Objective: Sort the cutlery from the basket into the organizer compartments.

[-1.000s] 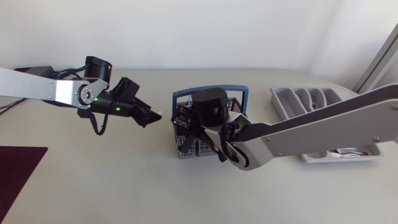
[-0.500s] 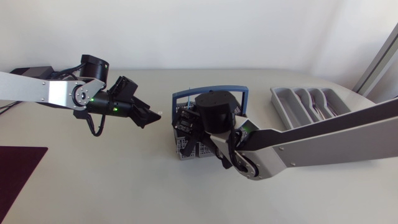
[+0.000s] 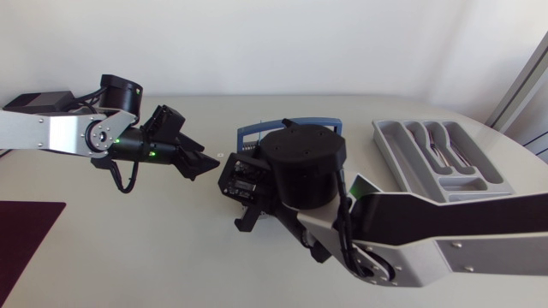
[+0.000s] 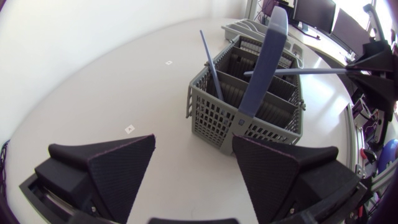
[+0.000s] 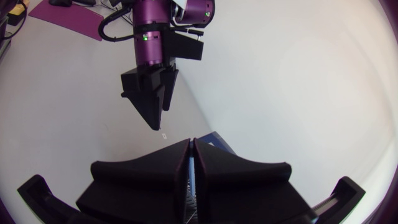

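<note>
In the left wrist view the grey slotted basket (image 4: 249,118) with its blue handle (image 4: 267,56) stands ahead of my left gripper (image 4: 193,171), which is open and holds nothing. A thin utensil (image 4: 211,68) leans upright in the basket. Above it my right gripper (image 4: 360,70) is shut on a long grey utensil (image 4: 292,71) held level over the basket. From the head view my right wrist (image 3: 300,167) covers most of the basket (image 3: 291,127). My left gripper (image 3: 201,162) hangs just left of it. The grey organizer (image 3: 385,137) lies at the right with several pieces in it.
A dark red mat (image 3: 26,231) lies at the table's front left corner. Small white marks (image 4: 129,129) dot the tabletop between my left gripper and the basket. The organizer (image 4: 249,28) lies beyond the basket in the left wrist view.
My right arm has risen from the basket toward the head camera with the utensil in its shut gripper, now hiding most of the basket. My left arm has barely shifted.
</note>
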Controlling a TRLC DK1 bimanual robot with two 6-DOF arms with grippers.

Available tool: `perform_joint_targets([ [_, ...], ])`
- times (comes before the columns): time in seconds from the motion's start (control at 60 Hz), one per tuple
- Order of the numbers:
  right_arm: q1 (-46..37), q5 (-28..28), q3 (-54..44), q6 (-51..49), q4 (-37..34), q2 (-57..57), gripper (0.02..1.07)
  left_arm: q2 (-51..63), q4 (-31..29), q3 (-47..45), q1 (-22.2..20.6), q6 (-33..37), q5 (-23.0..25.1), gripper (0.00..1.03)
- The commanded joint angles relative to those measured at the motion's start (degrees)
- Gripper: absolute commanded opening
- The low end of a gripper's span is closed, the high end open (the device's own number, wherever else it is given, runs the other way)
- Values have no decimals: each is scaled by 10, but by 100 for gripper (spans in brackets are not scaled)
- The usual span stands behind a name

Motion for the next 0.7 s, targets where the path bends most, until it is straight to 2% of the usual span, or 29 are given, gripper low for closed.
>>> perform_joint_targets([
  [0.0,17,14,-12,-7,-18,-30,8,-25,2,-17,-2,4,6,86],
  [0.167,36,33,-8,-4,-46,-77,8,-38,3,-25,-3,4,6,86],
  [0.317,48,40,8,28,-102,-134,8,-40,2,-28,-3,3,6,86],
  [0.433,45,33,36,77,-178,-173,8,-40,2,-26,-5,2,6,86],
  [0.533,25,6,65,133,-283,-208,8,-40,2,-24,-6,1,4,86],
  [0.683,-22,-27,95,191,-401,-254,8,-40,2,-20,-6,1,2,86],
])
